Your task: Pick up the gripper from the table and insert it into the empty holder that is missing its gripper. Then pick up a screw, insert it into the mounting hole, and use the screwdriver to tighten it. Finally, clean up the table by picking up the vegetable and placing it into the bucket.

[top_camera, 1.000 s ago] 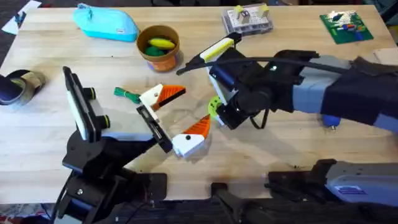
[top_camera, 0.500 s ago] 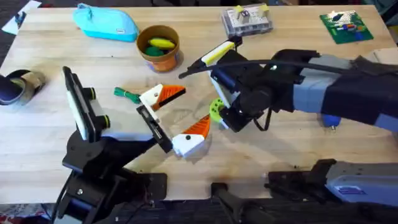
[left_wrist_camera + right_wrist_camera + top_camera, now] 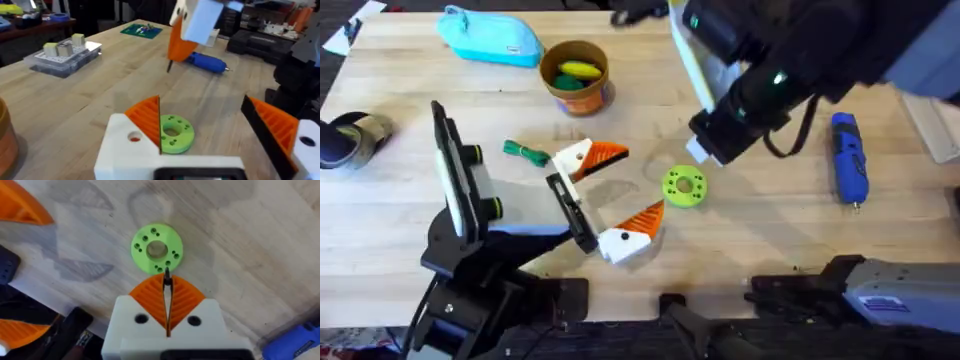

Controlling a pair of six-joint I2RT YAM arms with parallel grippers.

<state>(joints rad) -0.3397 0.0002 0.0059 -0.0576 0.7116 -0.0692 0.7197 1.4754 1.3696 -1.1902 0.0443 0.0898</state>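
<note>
Wood table, two arms over it. Right gripper raised above the green disc, pads pressed together on a thin dark screw. Left gripper spread wide, empty, beside the disc. Screwdriver lies well right. Vegetable on the table near the left gripper; bucket behind it, holding toy pieces.

Overhead looks down across the table, both wrist cameras close above it, all sharing the green disc.
</note>
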